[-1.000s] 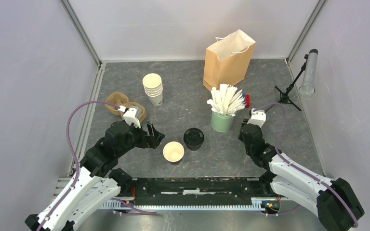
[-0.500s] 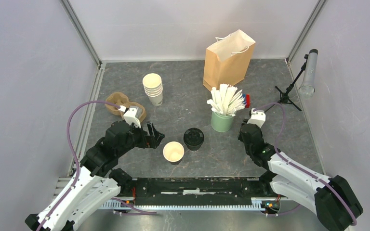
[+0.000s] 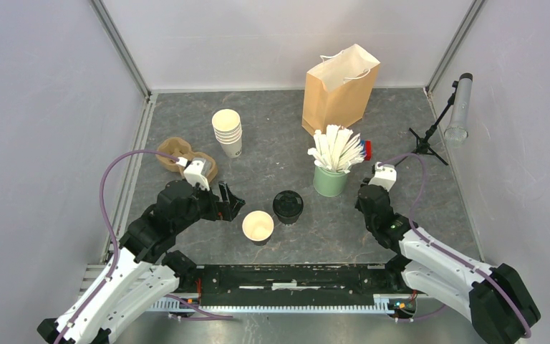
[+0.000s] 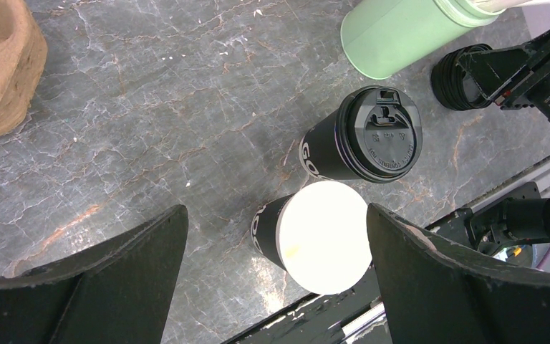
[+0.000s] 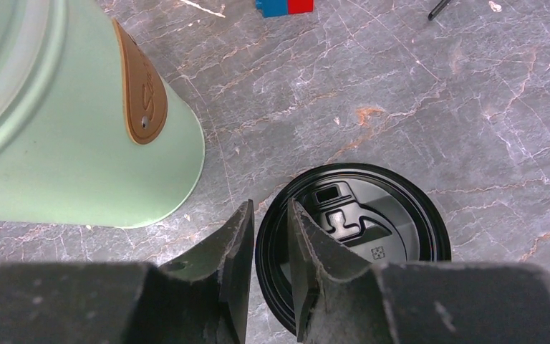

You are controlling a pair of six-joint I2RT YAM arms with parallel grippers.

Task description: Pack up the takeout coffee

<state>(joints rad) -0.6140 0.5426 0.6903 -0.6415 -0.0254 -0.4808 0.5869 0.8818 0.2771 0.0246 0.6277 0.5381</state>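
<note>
A stack of black lids (image 5: 383,215), partly behind right jaws

The lidded cup (image 4: 376,136), black-walled with pale lettering and a black sip lid, stands upright on the worktop (image 3: 272,129). Just beside it, nearer the arms' bases, the open cup (image 4: 319,236) stands upright, cream inside. The loose lids (image 5: 372,229), black, lie stacked to their right.

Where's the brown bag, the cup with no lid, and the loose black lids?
brown bag (image 3: 338,93): top view, on its front face.
cup with no lid (image 4: 324,236): left wrist view, in its open mouth.
loose black lids (image 5: 383,240): right wrist view, on the top one's flat middle.
</note>
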